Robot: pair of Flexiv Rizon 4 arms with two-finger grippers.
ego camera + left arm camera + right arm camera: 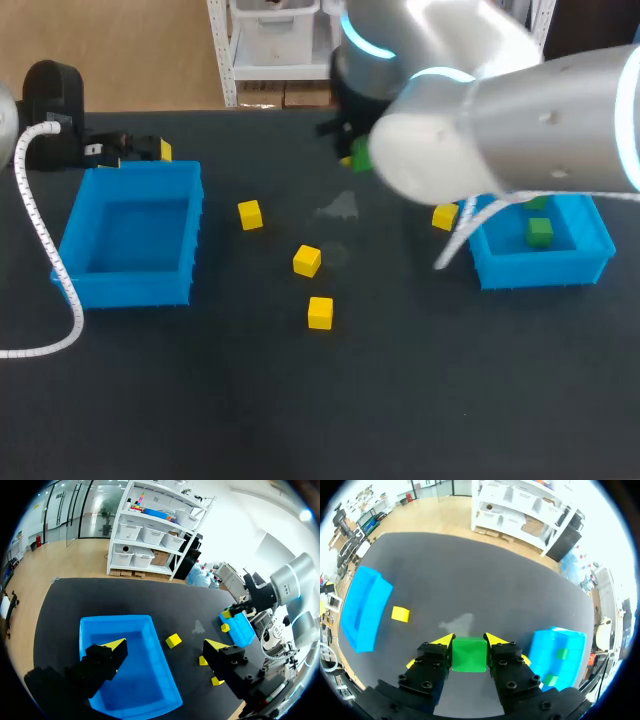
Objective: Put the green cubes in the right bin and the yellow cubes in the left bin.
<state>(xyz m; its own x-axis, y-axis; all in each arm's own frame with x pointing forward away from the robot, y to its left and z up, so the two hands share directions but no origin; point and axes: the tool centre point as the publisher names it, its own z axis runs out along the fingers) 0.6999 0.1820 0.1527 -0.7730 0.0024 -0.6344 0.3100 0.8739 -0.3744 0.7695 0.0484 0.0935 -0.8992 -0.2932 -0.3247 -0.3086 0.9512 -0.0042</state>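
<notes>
My right tool (469, 641) clamps a green cube (469, 656) above the worktop (470, 580); my left tool (165, 645) hangs released near the left bin (145, 680).

One green cube (469, 654) sits clamped between the fingers of my right gripper (469, 640). Two green cubes (540, 232) lie inside the blue right bin (590, 262). Four yellow cubes (307, 260) lie scattered on the table (300, 400) between it and the blue left bin (130, 290).
</notes>
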